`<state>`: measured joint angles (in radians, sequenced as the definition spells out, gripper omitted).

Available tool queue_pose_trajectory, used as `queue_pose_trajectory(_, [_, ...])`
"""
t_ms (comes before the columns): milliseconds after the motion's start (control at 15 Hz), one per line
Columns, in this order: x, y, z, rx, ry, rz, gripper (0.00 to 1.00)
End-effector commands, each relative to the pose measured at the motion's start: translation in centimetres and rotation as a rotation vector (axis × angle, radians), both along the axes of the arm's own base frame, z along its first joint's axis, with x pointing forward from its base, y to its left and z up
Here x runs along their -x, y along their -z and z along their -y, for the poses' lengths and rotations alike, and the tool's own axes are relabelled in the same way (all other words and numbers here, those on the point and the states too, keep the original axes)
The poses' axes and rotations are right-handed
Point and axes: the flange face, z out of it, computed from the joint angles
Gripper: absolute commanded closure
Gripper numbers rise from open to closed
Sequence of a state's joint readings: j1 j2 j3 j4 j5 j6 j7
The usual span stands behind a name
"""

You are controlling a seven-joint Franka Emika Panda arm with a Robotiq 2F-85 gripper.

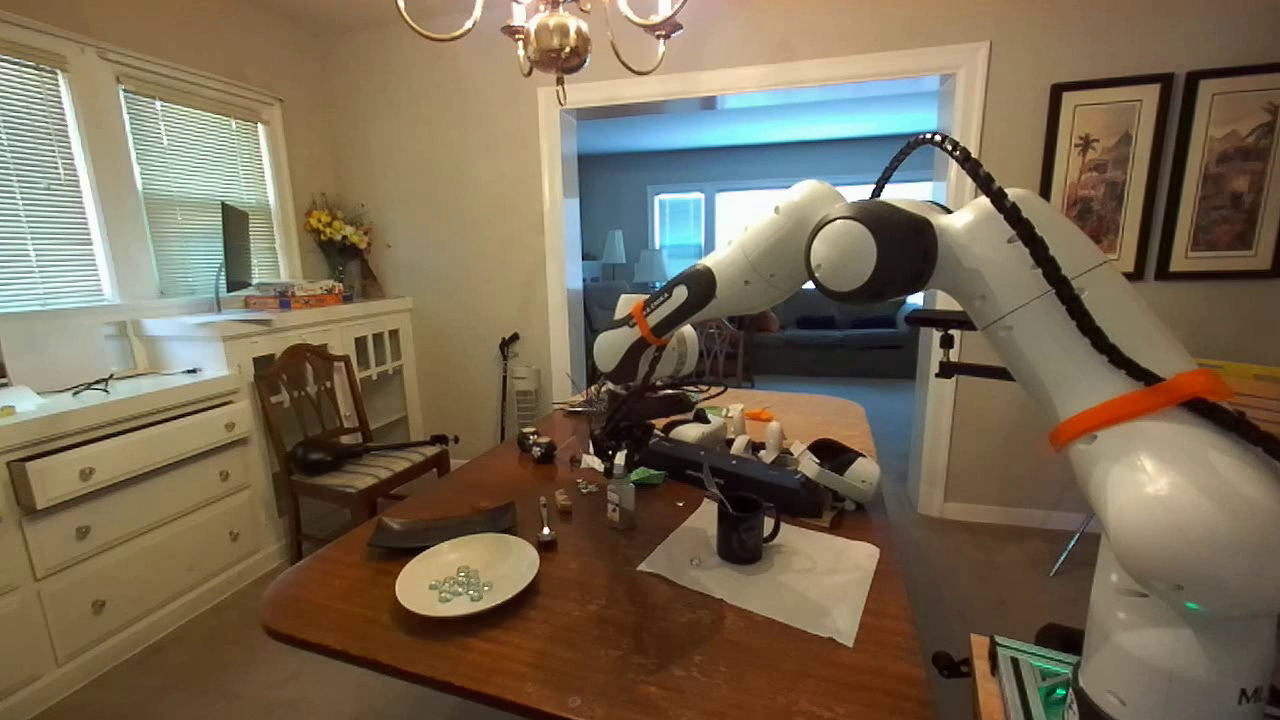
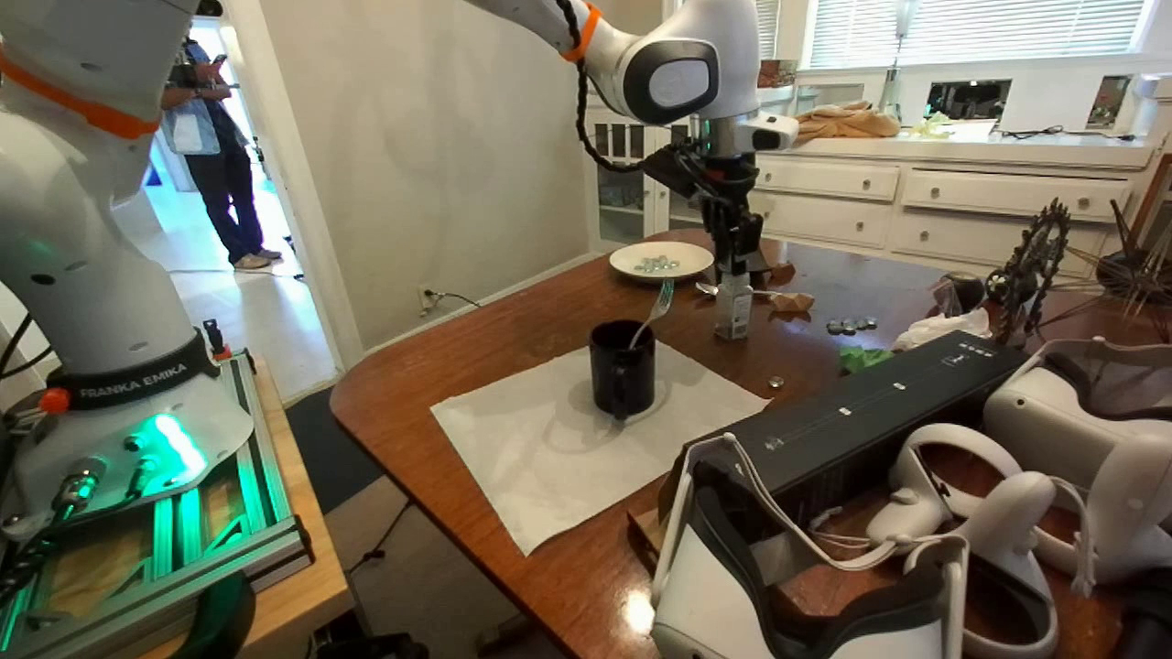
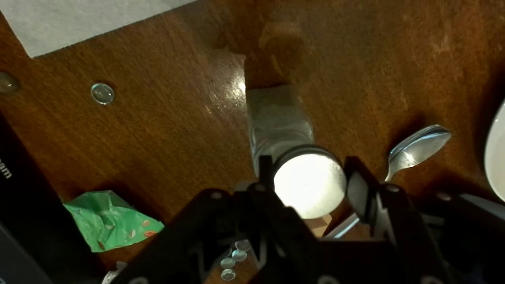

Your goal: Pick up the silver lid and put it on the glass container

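The silver lid [image 3: 309,185] shows in the wrist view as a bright round disc between my gripper's two fingers. My gripper [image 3: 309,173] is shut on it, with a finger against each side. The clear glass container [image 3: 278,122] stands upright on the table directly below the lid. It also shows in both exterior views [image 1: 620,503] [image 2: 732,311], under my fingertips. The lid covers the container's mouth in the wrist view. I cannot tell whether it rests on the rim or is held slightly above it.
A spoon [image 3: 420,148] and a small wooden block [image 2: 792,302] lie close beside the container. A white plate [image 1: 515,565] holds glass gems. A black mug [image 2: 623,371] with a fork stands on white paper [image 2: 540,476]. A long black box [image 2: 879,403] and VR headsets [image 2: 778,586] are nearby.
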<state>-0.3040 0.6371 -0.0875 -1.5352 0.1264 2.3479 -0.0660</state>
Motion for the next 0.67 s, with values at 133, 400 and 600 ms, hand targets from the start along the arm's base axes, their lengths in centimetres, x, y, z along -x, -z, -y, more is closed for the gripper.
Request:
queue_pose_trajectory(133, [0.9,0.0,-0.1,0.01,0.018,-0.02,0.77])
queue_pose_trajectory(400, [1.0,0.2,1.2,0.017,0.027,-0.014,0.77])
queue_pose_trajectory(600, [0.8,0.5,1.6,0.009,0.025,-0.019,0.77])
